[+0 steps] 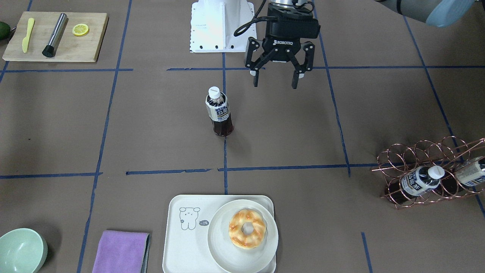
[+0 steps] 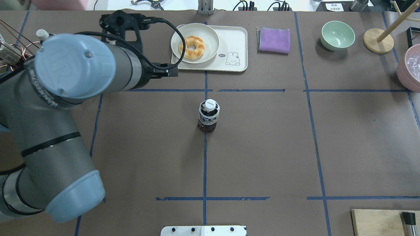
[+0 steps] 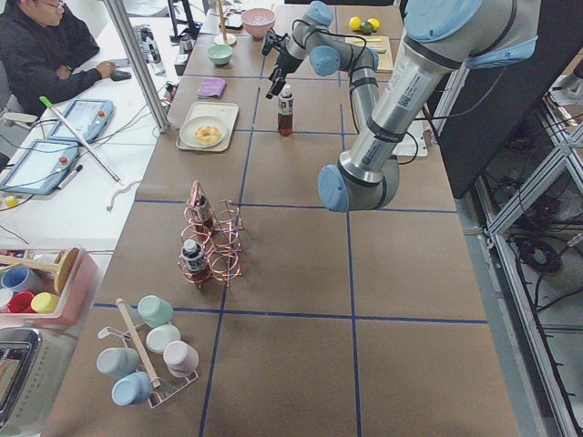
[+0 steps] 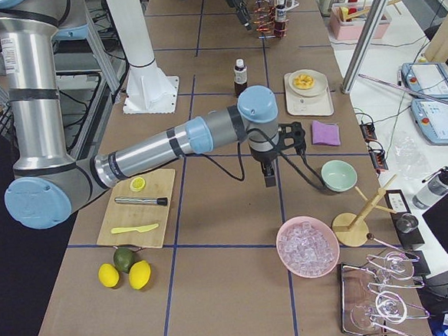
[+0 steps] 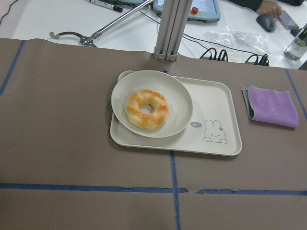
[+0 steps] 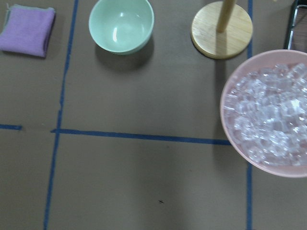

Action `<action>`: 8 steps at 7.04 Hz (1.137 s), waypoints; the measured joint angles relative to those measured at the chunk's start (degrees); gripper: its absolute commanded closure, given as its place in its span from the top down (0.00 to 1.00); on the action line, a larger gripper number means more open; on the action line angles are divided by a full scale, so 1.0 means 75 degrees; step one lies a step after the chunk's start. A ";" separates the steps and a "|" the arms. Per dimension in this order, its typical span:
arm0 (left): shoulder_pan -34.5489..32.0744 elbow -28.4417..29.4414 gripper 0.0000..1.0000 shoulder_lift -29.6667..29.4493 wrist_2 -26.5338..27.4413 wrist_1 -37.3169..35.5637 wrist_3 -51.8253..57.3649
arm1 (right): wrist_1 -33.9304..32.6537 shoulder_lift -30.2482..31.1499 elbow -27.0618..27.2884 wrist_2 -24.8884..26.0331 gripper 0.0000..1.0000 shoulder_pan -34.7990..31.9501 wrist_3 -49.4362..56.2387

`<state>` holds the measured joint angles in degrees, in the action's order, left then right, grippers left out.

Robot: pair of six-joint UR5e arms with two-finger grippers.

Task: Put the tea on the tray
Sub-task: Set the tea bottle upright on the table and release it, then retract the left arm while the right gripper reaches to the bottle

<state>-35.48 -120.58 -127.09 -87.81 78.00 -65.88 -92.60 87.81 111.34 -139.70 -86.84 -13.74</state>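
One tea (image 1: 219, 112), upright, likely light, smooth-walled and slightly squashy, so take it around mid-body; left gripper (image 1: 274, 80) jaws spread and empty, right gripper (image 4: 270, 178) the same.

The tea (image 1: 219, 112): dark brown liquid, white cap, white and dark-blue label. The tray (image 1: 178, 246): cream-white, dark line-drawn rabbit. The doughnut (image 1: 247, 229): golden, orange streaks. The cloth (image 1: 121, 252): purple. The bowl (image 1: 21, 252): mint green. The table (image 1: 303, 125): brown, blue tape grid.
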 measured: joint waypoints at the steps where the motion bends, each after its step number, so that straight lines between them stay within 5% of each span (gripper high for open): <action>1: -0.0328 -0.0236 1.00 0.0371 -0.0413 -0.0235 0.0471 | -0.0012 -0.0462 0.0290 0.0117 1.00 0.0516 -0.0930; 6: -0.2376 -0.1019 1.00 0.3138 -0.2913 -0.0479 0.3340 | -0.0148 -0.2469 0.1057 0.1908 1.00 0.3708 -0.5212; 8: -0.3303 -0.1030 1.00 0.4075 -0.3675 -0.0455 0.4705 | -0.1155 -0.3642 0.1080 0.2873 1.00 0.5054 -0.6380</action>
<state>-60.25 -128.30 -96.53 -115.38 74.58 -30.59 -101.27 60.49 119.44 -118.16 -48.94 -61.59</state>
